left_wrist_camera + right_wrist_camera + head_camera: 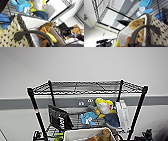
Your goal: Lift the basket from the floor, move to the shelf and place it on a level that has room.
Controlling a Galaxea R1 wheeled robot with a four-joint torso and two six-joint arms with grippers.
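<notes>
- Cream-and-dark checker-woven basket (pixel 86 135), plush toys inside, is off the floor, just before the tall black wire shelf (pixel 87 88).
- Both my claws grip the basket.
- Placing step: it needs raising to the bare top level (pixel 82 86).

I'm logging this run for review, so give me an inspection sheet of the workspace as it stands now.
Surface: top level of the shelf, bare wire grid.
Job's things: basket raised in front of the shelf, below the top level; plush toys inside.
Clutter: plush toys, white boxes and a black bin on the tier below.
Grippers: both holding the basket.
Cables: dark cables by equipment beside the shelf.
Surroundings: pale wall with a grey band.
</notes>
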